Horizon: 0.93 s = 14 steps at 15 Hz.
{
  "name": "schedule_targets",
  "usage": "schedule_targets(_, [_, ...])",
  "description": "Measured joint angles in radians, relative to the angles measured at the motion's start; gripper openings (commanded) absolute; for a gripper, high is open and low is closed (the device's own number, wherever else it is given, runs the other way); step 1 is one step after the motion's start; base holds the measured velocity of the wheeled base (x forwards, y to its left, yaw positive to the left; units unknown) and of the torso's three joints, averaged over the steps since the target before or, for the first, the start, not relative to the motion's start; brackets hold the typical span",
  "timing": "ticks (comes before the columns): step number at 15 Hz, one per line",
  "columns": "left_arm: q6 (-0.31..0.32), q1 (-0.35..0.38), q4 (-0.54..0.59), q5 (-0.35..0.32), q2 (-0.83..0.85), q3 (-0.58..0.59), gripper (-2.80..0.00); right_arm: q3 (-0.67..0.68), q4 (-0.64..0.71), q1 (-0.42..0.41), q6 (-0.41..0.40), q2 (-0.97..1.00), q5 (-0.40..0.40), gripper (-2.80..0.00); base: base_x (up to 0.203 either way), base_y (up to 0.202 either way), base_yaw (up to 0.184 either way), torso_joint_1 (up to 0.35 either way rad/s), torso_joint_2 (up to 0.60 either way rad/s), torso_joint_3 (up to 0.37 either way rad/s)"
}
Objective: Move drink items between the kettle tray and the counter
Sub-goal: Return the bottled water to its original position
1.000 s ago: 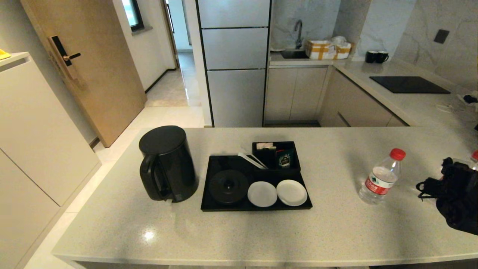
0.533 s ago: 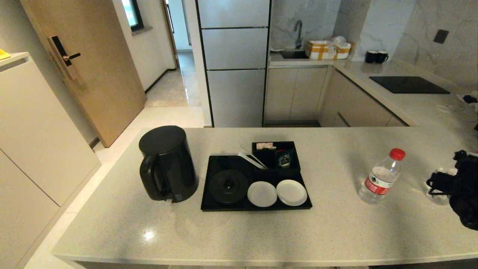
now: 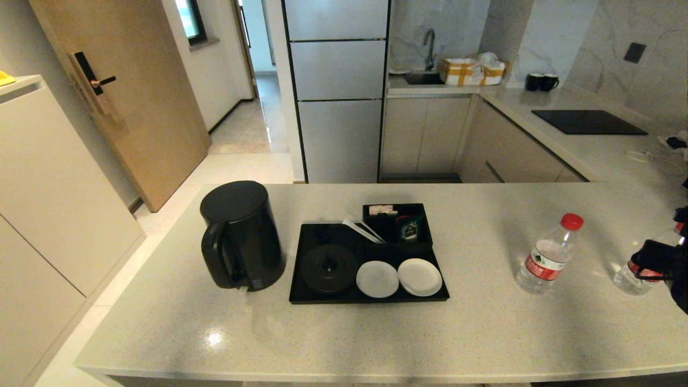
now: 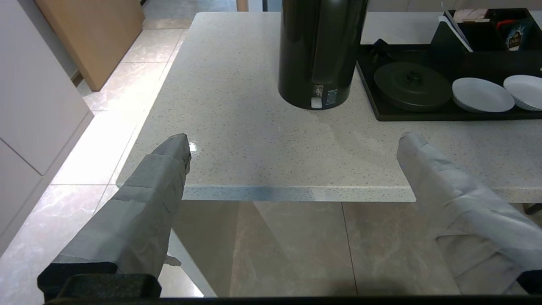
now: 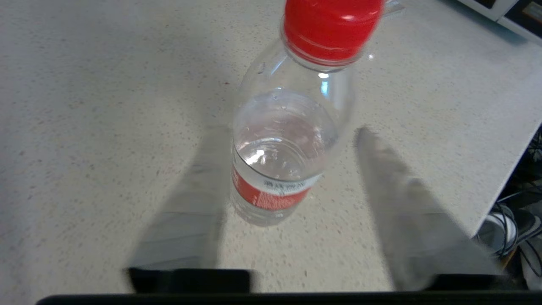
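Two clear water bottles with red caps stand upright on the grey speckled counter [image 3: 484,333]. One bottle [image 3: 549,255] is right of the black kettle tray [image 3: 322,234]. The other bottle [image 3: 626,279] is at the far right, partly behind my right gripper [image 3: 653,258]. In the right wrist view that bottle [image 5: 275,140] stands between the blurred fingers of the right gripper [image 5: 288,135]. The jaws are open, with a clear gap on one side. My left gripper [image 4: 294,139] hangs open and empty before the counter's front edge.
A black kettle [image 3: 242,234] stands on the counter left of the tray. The tray carries a round kettle base [image 3: 328,267], two white saucers [image 3: 377,279] and a compartment box [image 3: 398,221]. A black cooktop [image 3: 588,121] lies far back right. The counter's right edge [image 5: 508,169] is near the far-right bottle.
My right arm has drawn back toward the right edge of the head view, uncovering the far-right bottle. The other bottle, kettle and tray have not moved.
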Motion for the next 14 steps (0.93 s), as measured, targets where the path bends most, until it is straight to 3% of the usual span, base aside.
schedule_targets(5, [0.0, 0.0, 0.0, 0.0, 0.0, 0.0, 0.0, 0.042, 0.007, 0.003, -0.004, -0.08, 0.01, -2.8, 0.0, 0.0, 0.0, 0.0, 0.0, 0.0])
schedule_targets(9, [0.0, 0.0, 0.0, 0.0, 0.0, 0.0, 0.0, 0.056, 0.138, 0.029, -0.002, -0.24, 0.101, -2.8, 0.0, 0.0, 0.0, 0.0, 0.0, 0.0])
schedule_targets(11, [0.0, 0.0, 0.0, 0.0, 0.0, 0.0, 0.0, 0.018, 0.327, 0.071, 0.025, -0.401, 0.177, -2.8, 0.0, 0.0, 0.0, 0.0, 0.0, 0.0])
schedule_targets(14, [-0.002, 0.0, -0.002, 0.0, 0.0, 0.0, 0.0, -0.192, 0.785, 0.18, 0.119, -0.661, 0.296, -2.8, 0.0, 0.0, 0.0, 0.0, 0.0, 0.0])
